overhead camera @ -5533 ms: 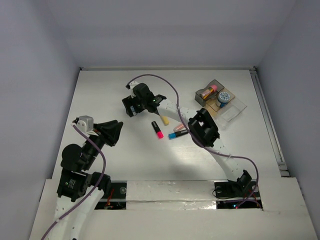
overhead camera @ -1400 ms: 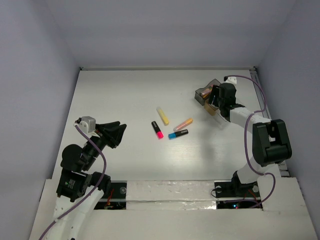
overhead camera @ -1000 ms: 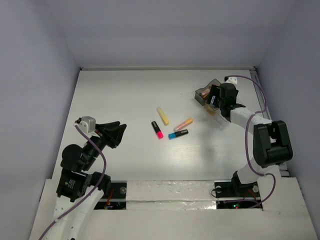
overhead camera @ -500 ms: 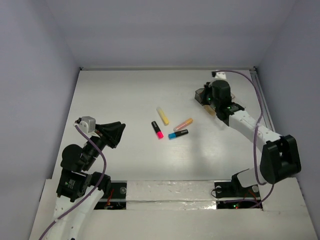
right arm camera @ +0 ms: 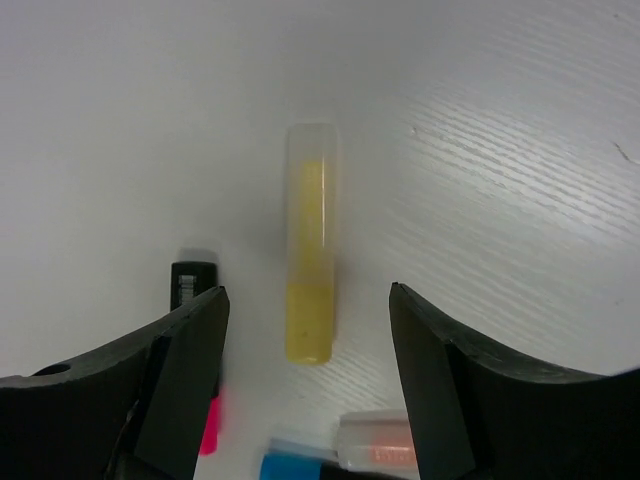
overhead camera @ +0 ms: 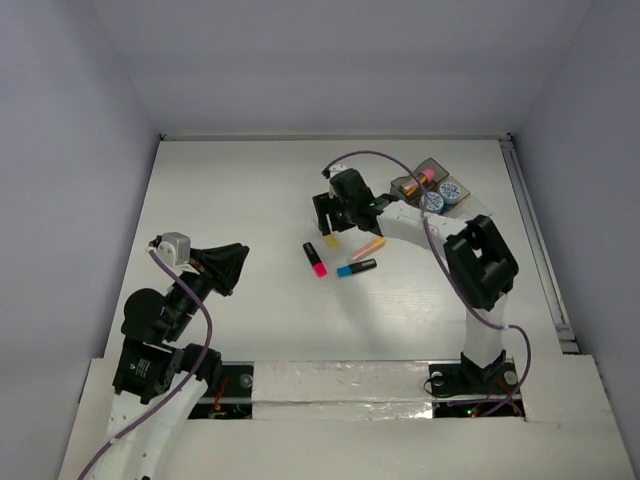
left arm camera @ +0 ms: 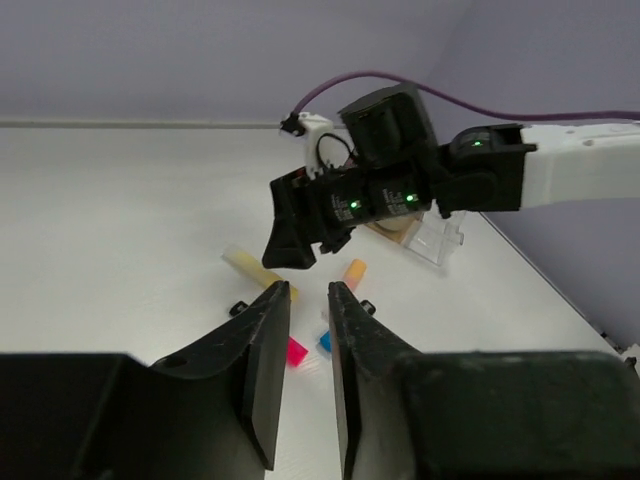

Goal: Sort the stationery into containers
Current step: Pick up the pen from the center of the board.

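My right gripper is open and empty, low over the yellow highlighter, which lies lengthwise between its jaws. Nearby on the table lie the pink-black highlighter, the blue-black one and the orange one. The joined trays stand at the back right. The glue stick lies in the grey tray and two blue-white rolls in the amber one. My left gripper is empty at the near left, jaws only slightly apart.
The right arm stretches from the near right across the table to the highlighters. In the left wrist view it fills the middle, with the clear tray behind. A rail edges the table's right side.
My right gripper has left the trays and swung left to hover open over the yellow highlighter. Two rolls now show in the amber tray. The left arm has not moved.
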`<state>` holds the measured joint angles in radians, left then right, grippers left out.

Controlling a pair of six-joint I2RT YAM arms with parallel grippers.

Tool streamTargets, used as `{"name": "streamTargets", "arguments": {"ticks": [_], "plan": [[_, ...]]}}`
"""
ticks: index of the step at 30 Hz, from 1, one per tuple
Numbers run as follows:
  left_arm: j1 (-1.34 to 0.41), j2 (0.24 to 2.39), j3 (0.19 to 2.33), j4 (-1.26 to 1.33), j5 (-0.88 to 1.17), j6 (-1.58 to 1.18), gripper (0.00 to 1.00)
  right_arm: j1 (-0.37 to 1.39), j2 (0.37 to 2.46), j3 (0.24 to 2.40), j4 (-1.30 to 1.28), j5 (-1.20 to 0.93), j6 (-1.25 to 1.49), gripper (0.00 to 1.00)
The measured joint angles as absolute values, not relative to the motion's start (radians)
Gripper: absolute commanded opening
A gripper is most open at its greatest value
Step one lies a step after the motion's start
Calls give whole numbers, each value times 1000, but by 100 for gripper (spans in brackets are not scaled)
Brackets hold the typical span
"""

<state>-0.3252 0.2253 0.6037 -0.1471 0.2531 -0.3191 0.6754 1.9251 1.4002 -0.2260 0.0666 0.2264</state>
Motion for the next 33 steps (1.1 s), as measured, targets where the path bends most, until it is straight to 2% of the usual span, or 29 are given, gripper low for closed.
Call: {"name": "streamTargets", "arguments": {"ticks": [5,9,12,13,14,15,16,19,25,30,33], "plan": [[-325,225,604,-147,253,-320,30,695,2056,1504,-286,99,210,61],[-325,225,604,-147,254,-320,33,701,2126,1541,-317,112,200,49],[-325,225,604,-147,254,-320,33,709,2145,1575,-331,133,197,31],[-325,225,604,-147,254,-320,33,710,2151,1581,-335,142,193,17],[-325,225,604,-147,254,-320,34,714,2154,1586,-338,152,189,9],[-325,225,604,-147,254,-320,34,715,2154,1588,-339,161,189,9],[-325,225,604,-147,254,-320,34,715,2155,1589,-341,168,190,4],[-325,225,604,-147,254,-320,34,715,2155,1589,-342,190,200,0],[-325,218,604,-147,255,-320,35,715,2076,1516,-301,249,262,1],[-325,202,604,-146,265,-319,38,701,1773,1308,-238,366,355,0],[-331,192,604,-146,274,-320,38,636,1546,1182,-189,392,423,0]]}}
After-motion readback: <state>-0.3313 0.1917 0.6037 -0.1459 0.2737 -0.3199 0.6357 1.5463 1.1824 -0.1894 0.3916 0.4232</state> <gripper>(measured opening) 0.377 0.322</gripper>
